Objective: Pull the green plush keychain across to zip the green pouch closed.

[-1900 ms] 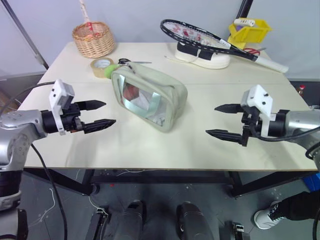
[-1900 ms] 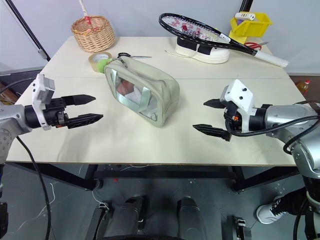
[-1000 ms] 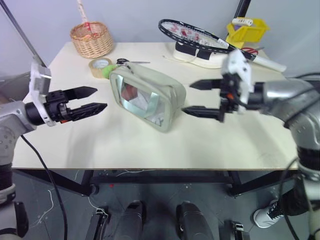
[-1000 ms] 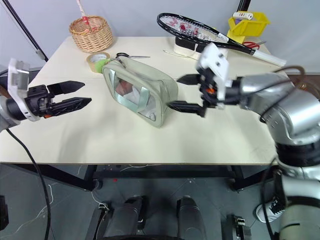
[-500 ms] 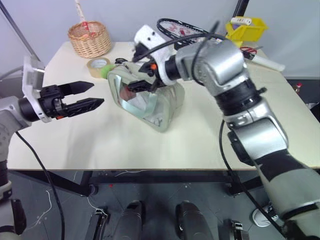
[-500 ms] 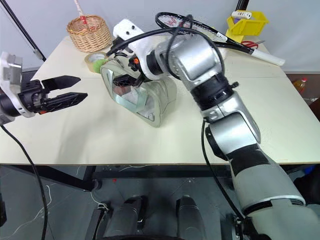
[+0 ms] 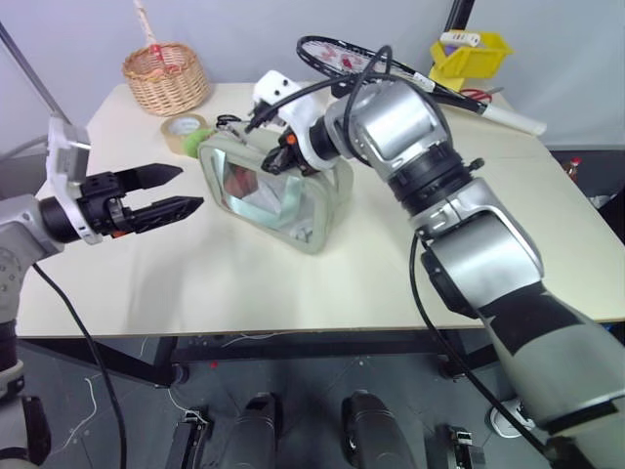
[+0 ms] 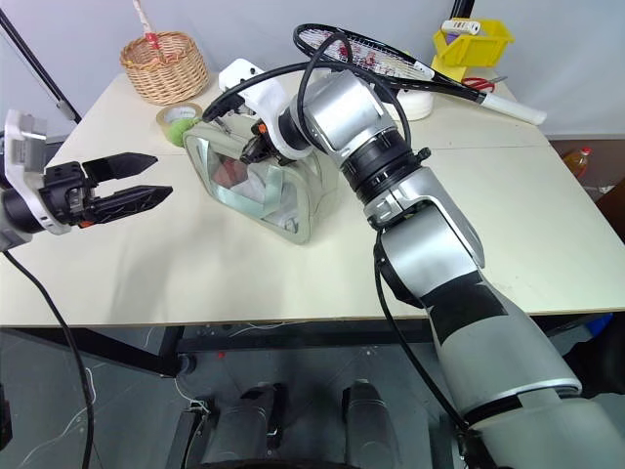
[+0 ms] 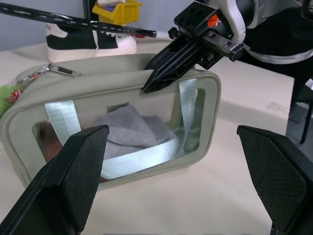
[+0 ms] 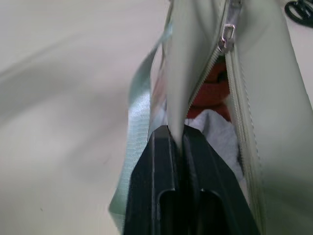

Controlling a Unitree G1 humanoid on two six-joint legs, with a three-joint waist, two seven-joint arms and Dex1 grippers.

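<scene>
Left eye view: green plush keychain (image 7: 203,142) half-hidden behind green pouch (image 7: 293,200).

The right gripper (image 9: 152,83) is pinching closed, arm reaching across leftward — the left gripper (image 7: 186,189) is hovering, fingers spread.

Bright, even overhead light; soft shadows on the table (image 7: 293,283); right wrist view blurred close up
</scene>
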